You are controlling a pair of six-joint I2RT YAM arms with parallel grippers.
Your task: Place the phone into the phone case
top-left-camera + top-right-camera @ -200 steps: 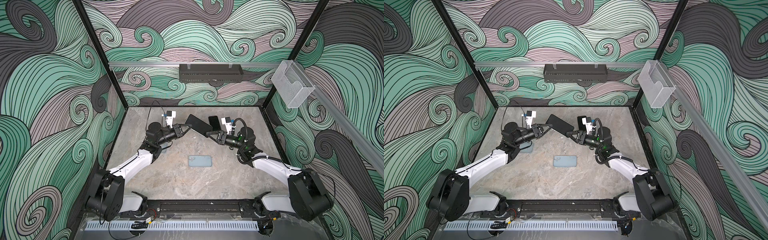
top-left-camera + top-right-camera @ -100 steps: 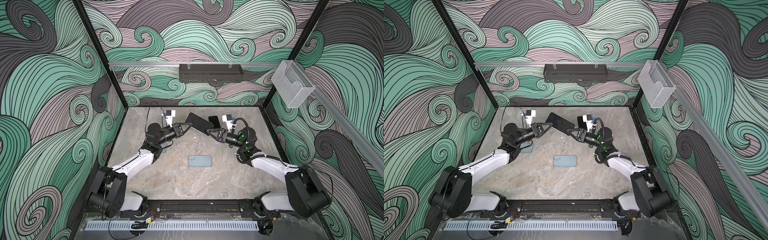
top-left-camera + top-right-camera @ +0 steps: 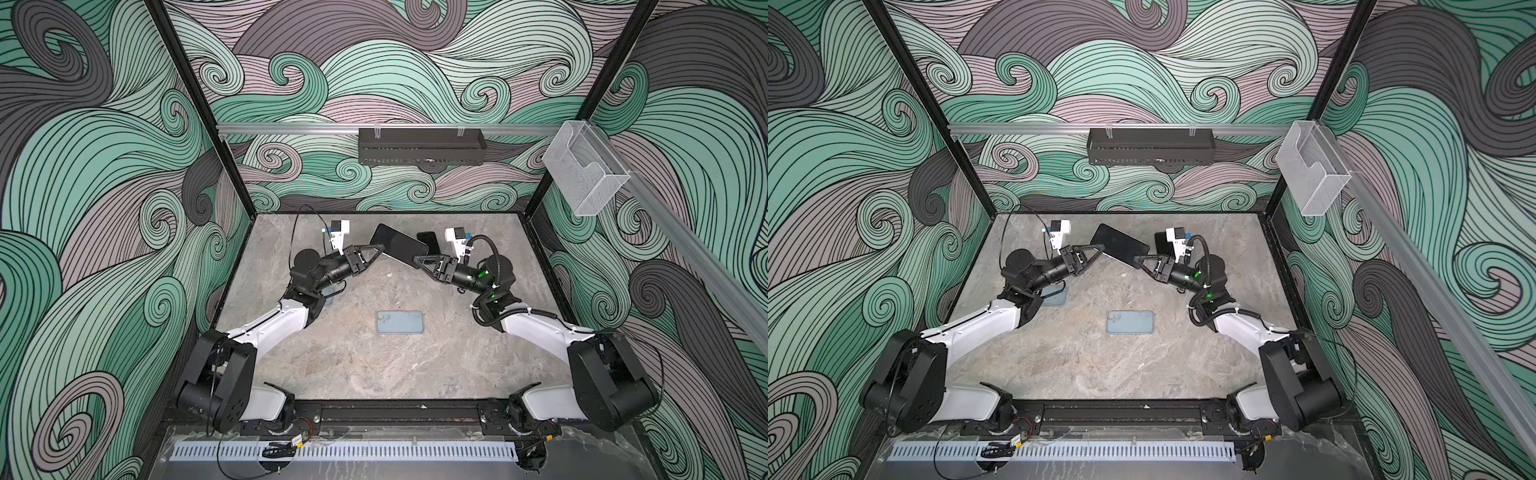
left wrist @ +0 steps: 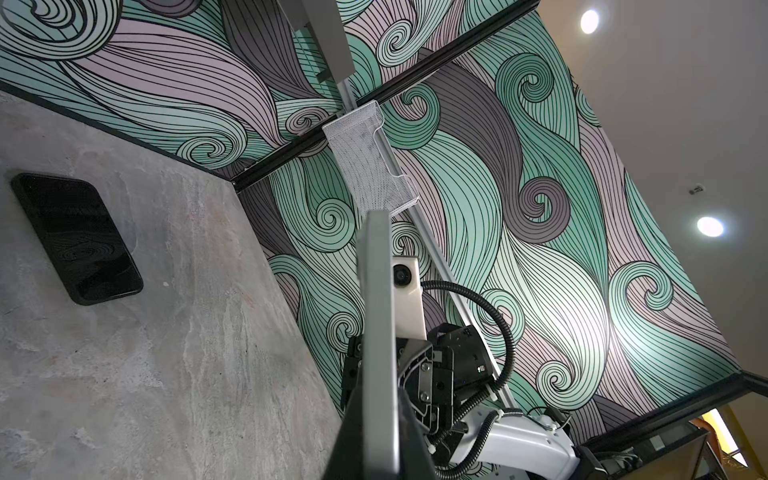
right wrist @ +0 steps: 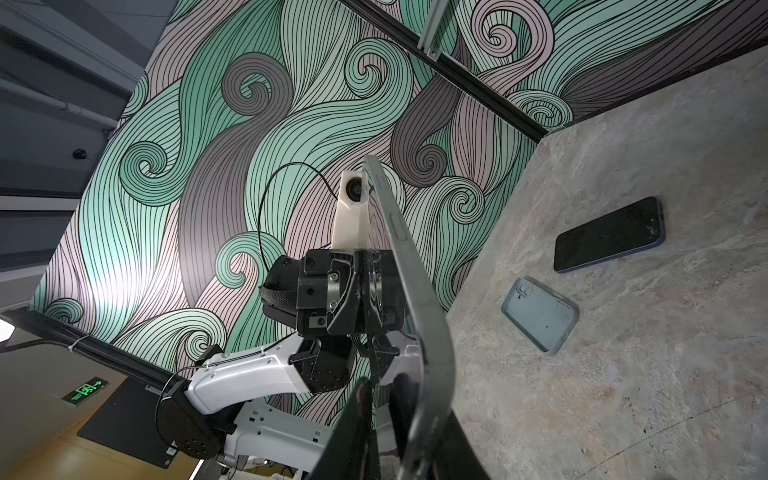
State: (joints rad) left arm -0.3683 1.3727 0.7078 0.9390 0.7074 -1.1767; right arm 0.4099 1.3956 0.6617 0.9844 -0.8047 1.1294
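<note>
Left gripper (image 3: 380, 249) is closed and right gripper (image 3: 415, 259) is still closing on opposite ends of the phone (image 3: 399, 246), held tilted above the table (image 3: 353, 374), likely for re-gripping toward the case (image 3: 400, 322) laid flat mid-table.

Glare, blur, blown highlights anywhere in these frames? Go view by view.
Left wrist view: ceiling lights blow out, a bright patch washes the wall; the held phone is edge-on and soft near the lens; the spare phone on the table mirrors the swirls. Right wrist view: same wall glow, held phone's near end blurred. Both top views: even light, weak shadows, no hot spots.
</note>
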